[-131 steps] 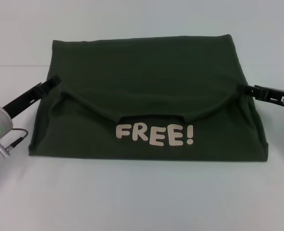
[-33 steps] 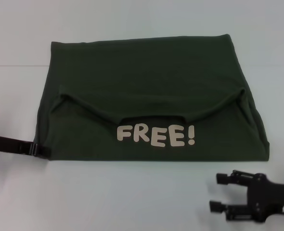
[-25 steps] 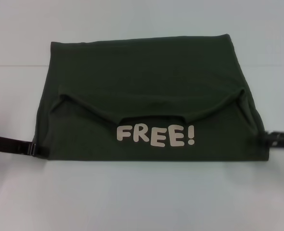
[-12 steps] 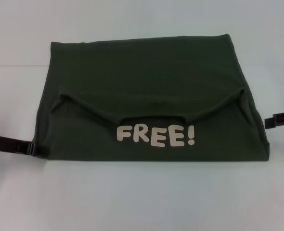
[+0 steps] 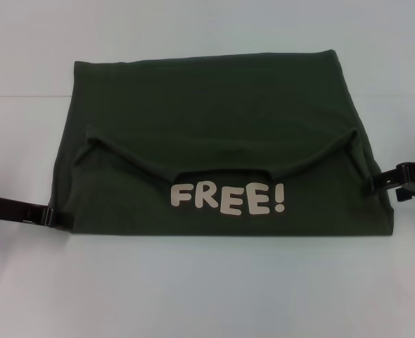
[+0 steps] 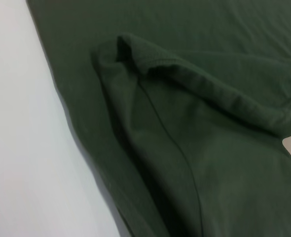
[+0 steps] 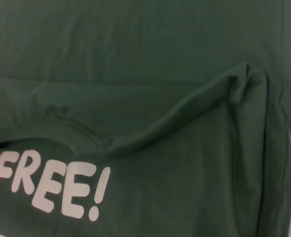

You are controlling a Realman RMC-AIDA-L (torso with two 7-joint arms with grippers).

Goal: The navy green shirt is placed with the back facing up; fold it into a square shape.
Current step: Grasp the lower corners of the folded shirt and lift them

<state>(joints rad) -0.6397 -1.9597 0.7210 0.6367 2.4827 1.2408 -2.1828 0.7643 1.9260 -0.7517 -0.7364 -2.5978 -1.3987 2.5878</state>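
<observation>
The navy green shirt (image 5: 214,120) lies folded on the white table, with its upper layer folded down towards me. The folded-over edge dips to a neckline just above a pale "FREE!" print (image 5: 227,198). My left gripper (image 5: 58,217) lies low at the shirt's near left corner, touching the edge. At the right edge, about level with the print, is my right gripper (image 5: 376,184). The left wrist view shows the shirt (image 6: 185,123) with a bunched fold corner. The right wrist view shows the shirt (image 7: 135,74), the print (image 7: 49,187) and the right-hand fold corner.
The white table (image 5: 207,289) runs all around the shirt, with a wide bare strip in front of it. A faint seam line crosses the table behind the shirt's left side.
The right gripper swung from the front right to the shirt's right side, then moved in against its edge. The left gripper moved to the near left corner. The shirt has not moved.
</observation>
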